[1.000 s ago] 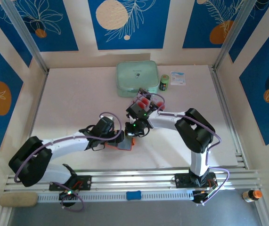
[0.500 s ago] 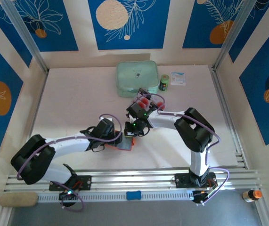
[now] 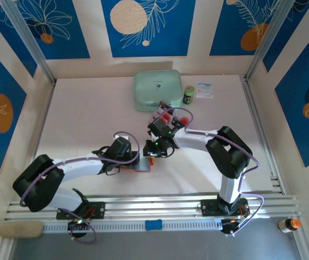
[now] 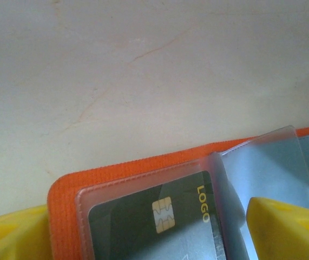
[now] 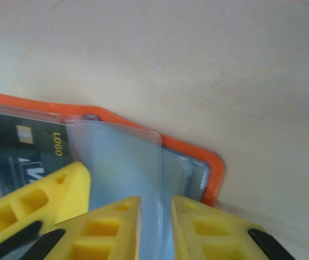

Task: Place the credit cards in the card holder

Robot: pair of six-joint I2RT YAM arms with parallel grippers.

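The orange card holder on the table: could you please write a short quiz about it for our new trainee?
1. True or false: the orange fabric card holder lies folded shut.
2. Which word is printed on the dark chip card tucked inside the holder? A) LOGO B) BANK C) VISA
3. What runs between the yellow fingertips of the right gripper?
Key: 1 false, it lies open; 2 A; 3 a loose clear plastic sleeve of the holder.
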